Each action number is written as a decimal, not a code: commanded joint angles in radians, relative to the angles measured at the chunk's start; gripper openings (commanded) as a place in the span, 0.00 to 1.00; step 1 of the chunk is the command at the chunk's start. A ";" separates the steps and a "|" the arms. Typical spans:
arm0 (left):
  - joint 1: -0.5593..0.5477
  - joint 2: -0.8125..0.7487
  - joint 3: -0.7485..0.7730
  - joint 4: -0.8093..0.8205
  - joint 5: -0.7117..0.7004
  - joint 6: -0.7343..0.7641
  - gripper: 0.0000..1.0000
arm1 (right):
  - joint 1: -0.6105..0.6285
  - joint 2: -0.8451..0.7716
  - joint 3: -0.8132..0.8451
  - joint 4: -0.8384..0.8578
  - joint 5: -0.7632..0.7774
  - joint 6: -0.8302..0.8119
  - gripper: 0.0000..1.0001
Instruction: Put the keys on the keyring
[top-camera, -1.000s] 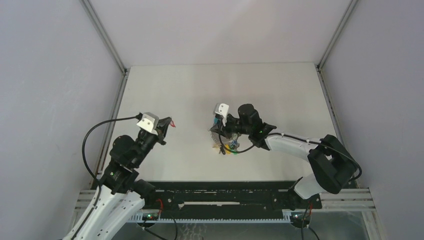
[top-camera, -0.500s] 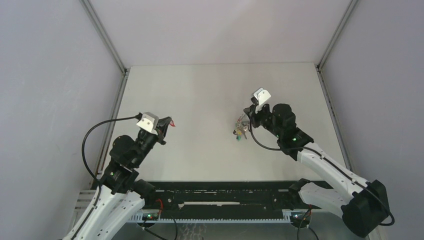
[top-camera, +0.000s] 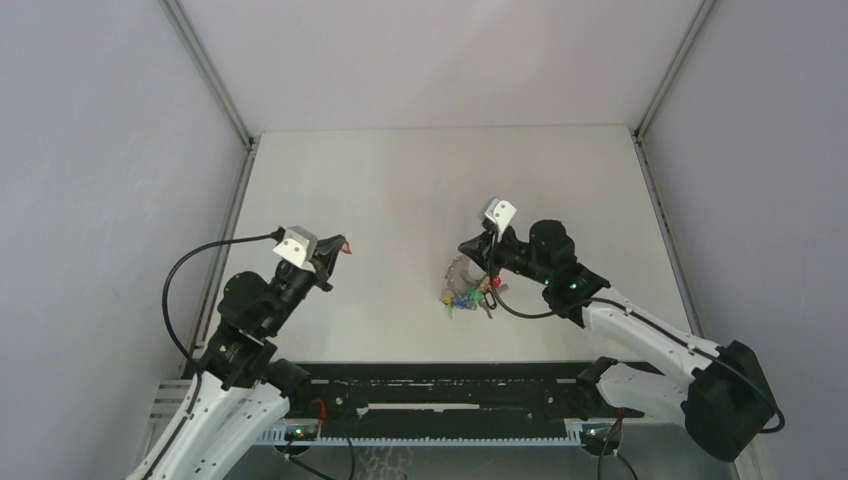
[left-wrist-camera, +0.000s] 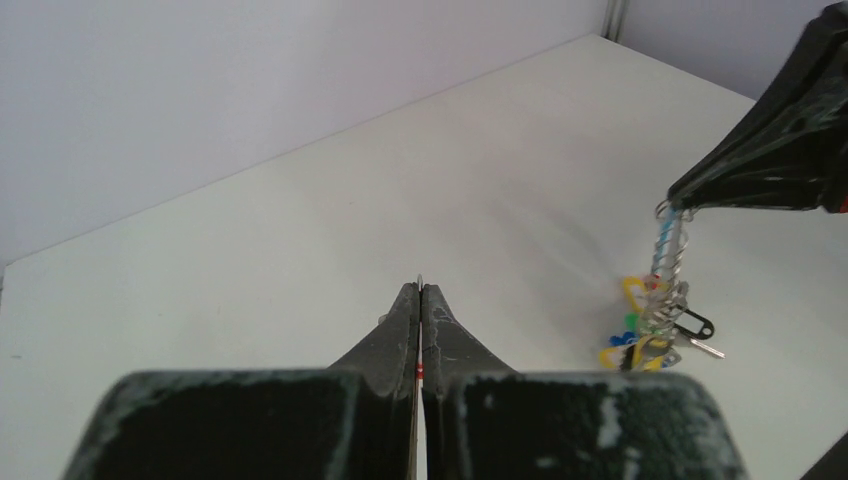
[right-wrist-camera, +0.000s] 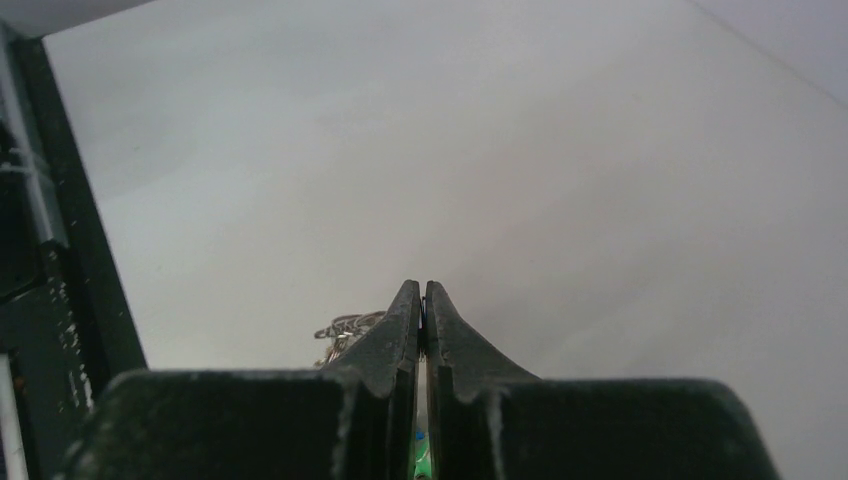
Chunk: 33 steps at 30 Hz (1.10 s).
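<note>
Nearest of all, a black mounting rail (top-camera: 450, 385) carries both arm bases at the front edge of the white table (top-camera: 400, 170). Just beyond it, the left tool (top-camera: 337, 247) is fully closed, pinching the small silver metal key with a red oval plastic tag (top-camera: 346, 250). The red tag pokes out past the tips in the top view. From the left wrist, only a thin metal sliver and a red speck show in the seam between the fingers (left-wrist-camera: 400, 330).

That key is held off the table, well to the left of the large keyring of light-blue band and grey metal mesh (top-camera: 461, 278), with a stretch of table between them. The right tool (top-camera: 468, 248) is closed as well, clamped on the keyring's top edge, so the ring hangs edge-down beneath its tip.

Small keys with yellow, green, blue and black tags (left-wrist-camera: 650, 335) bunch at the keyring's lower rim. Whether they touch the table or hang just above it, I cannot tell. From the right wrist, the keyring (right-wrist-camera: 345, 327) shows only as a bit of mesh left of the shut fingers.

Behind the keyring the table runs on to pale grey walls (top-camera: 430, 60).
</note>
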 joint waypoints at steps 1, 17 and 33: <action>0.006 0.007 -0.014 0.047 0.102 -0.009 0.00 | 0.022 0.057 0.011 0.238 -0.148 0.000 0.00; 0.006 -0.017 -0.016 0.045 0.042 -0.005 0.00 | 0.136 0.564 0.324 0.026 -0.074 -0.123 0.00; 0.006 -0.045 -0.024 0.045 0.000 -0.004 0.00 | 0.222 0.961 0.593 -0.046 0.004 -0.166 0.00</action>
